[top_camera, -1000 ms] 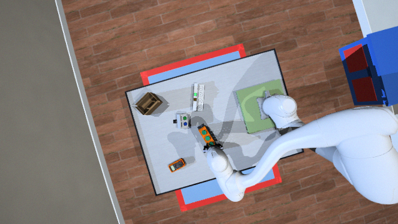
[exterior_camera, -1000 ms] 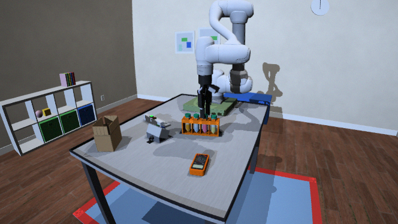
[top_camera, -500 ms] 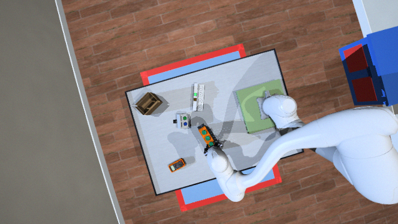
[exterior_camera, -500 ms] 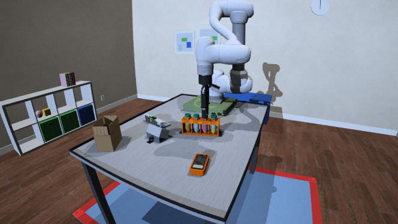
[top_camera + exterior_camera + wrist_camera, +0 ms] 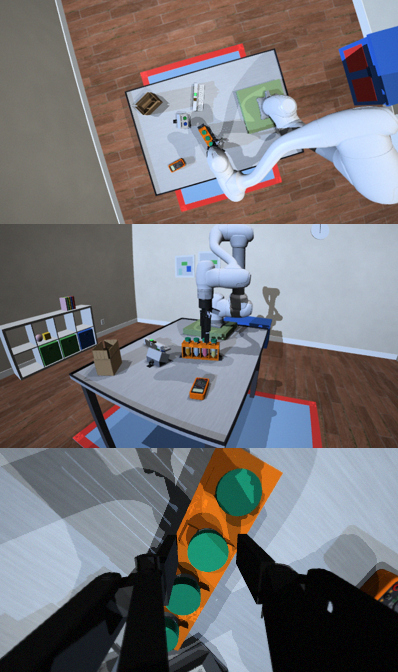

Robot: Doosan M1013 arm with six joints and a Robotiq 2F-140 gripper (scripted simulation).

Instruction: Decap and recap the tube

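The orange tube rack [image 5: 200,350] stands mid-table with four green-capped tubes; all four caps sit on their tubes in the wrist view. My gripper [image 5: 207,549] hangs straight down over the rack [image 5: 220,538]. Its two black fingers stand either side of the cap of tube 2 [image 5: 207,550], with a small gap on each side. The gripper is open and holds nothing. In the exterior view it [image 5: 205,335] is at the third tube from the left. The cap tray [image 5: 156,344] shows a lit green lamp [image 5: 151,339]. The key housing [image 5: 157,357] sits in front of it.
A cardboard box [image 5: 106,357] stands at the table's left corner. An orange multimeter [image 5: 199,388] lies near the front edge. A green mat [image 5: 210,329] lies under the arm's base. A shelf unit [image 5: 45,338] stands off to the left.
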